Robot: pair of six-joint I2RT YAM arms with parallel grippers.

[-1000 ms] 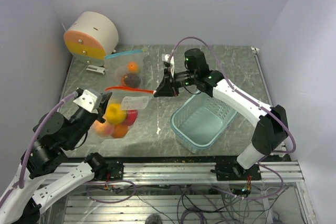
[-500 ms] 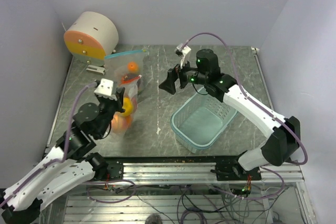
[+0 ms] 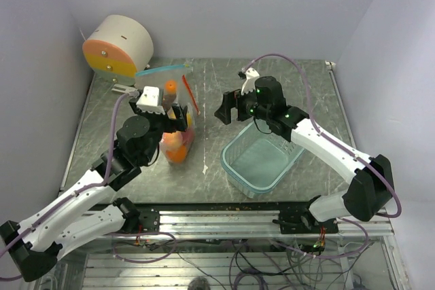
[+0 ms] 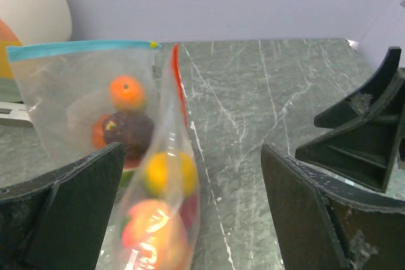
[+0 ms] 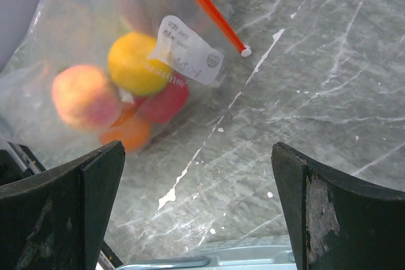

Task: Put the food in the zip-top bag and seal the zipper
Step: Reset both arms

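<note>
The zip-top bag (image 3: 182,142) with a red zipper strip (image 3: 190,94) stands on the table, free of both grippers. The food is inside it: a yellow piece (image 5: 135,63), a peach one (image 5: 82,96), a red one (image 5: 166,99) and an orange one (image 5: 126,133). My left gripper (image 3: 178,123) hangs open over the bag, and the bag (image 4: 166,181) stands below its wide-spread fingers without touching them. My right gripper (image 3: 225,108) is open to the right of the bag, over bare table.
A second bag with a blue zipper (image 3: 163,78) stands behind, holding an orange and a dark maroon fruit (image 4: 128,132). A pale teal tub (image 3: 262,161) sits at the front right. A cream and orange drum (image 3: 117,47) is at the back left corner.
Both grippers have opened and let go of the bag, the right first. The left arm swung toward the back right, the right drew back to the right, and the bag dropped onto the table.
</note>
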